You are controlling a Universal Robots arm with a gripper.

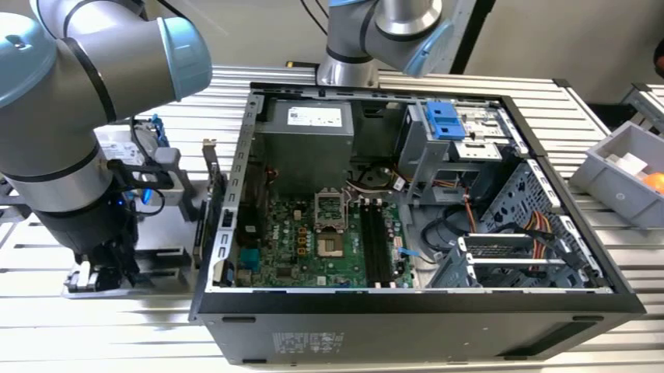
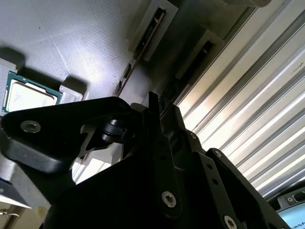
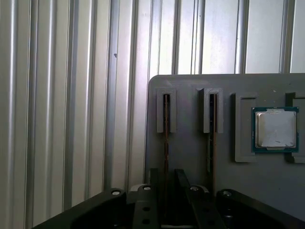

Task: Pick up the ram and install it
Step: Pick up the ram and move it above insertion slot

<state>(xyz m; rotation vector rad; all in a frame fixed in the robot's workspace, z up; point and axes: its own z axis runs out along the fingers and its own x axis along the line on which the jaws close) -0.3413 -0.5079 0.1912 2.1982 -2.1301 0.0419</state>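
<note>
the ram (image 3: 165,143) is seen standing on edge in a slot of the grey tray (image 3: 190,157) on the ribbed worktop (image 3: 71,95). it is straddled by the released pincer (image 3: 167,172), with a jaw set at each side, not clenched on it.

Grey tray (image 3: 190,95); silver ribbed table (image 3: 71,95); silver chip (image 3: 275,129), green border; dark ram (image 3: 166,143); grey-blue arm (image 1: 73,155).

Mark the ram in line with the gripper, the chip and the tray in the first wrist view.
ram (image 3: 166,143): first wrist view, its thin edge standing in the slot.
chip (image 3: 276,129): first wrist view, middle of silver lid.
tray (image 3: 190,157): first wrist view, bare grey face between the two slots.
</note>
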